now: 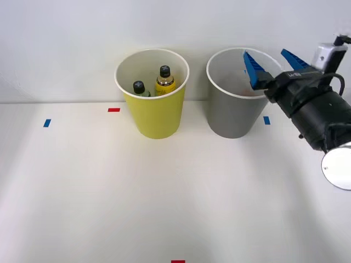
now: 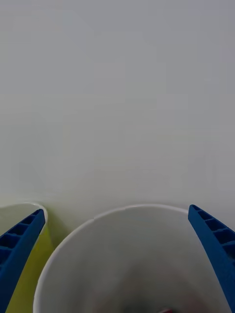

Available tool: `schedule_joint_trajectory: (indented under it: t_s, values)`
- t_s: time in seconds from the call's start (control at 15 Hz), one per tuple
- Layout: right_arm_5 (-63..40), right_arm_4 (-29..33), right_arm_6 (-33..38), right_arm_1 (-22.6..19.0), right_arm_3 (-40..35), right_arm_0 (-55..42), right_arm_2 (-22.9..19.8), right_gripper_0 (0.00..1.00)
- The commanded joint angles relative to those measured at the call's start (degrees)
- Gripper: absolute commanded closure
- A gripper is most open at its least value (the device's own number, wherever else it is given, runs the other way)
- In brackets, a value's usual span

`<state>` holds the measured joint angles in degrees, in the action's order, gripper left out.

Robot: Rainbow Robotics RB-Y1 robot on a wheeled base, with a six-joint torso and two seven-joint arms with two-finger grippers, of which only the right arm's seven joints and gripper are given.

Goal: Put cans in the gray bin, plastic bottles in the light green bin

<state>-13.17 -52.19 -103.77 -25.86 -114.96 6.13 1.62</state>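
Observation:
My right gripper (image 1: 265,53) hangs open over the mouth of the gray bin (image 1: 230,118), with nothing between its blue fingers. In the wrist view the gripper (image 2: 116,210) straddles the white inside of the gray bin (image 2: 127,254). Deep in that bin there is only an orange-red trace of the can (image 2: 165,310). The light green bin (image 1: 156,118) stands to the left of the gray one, and its wall (image 2: 30,279) shows beside one finger. Two plastic bottles with black caps stand upright in it: a yellow one (image 1: 165,79) and a darker greenish one (image 1: 140,89).
The two bins stand side by side at the back of the white table, close to the white wall. Small tape marks lie on the table: blue (image 1: 46,123), red (image 1: 113,109), blue (image 1: 266,120) and red at the front edge (image 1: 177,262).

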Motion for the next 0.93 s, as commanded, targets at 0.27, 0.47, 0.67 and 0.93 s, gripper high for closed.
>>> schedule_joint_trajectory:
  t_s: [0.27,0.47,0.67,0.93]
  values:
    - [7.5,0.1,-1.4,-0.1,-8.0,-13.8,-0.1,0.00]
    - [11.1,0.2,-2.1,1.1,-9.1,-20.0,0.0,0.00]
    - [14.4,0.8,-3.0,2.8,-9.1,-26.3,0.7,0.00]
    - [17.0,1.6,-3.8,4.2,-9.1,-33.2,1.7,0.00]
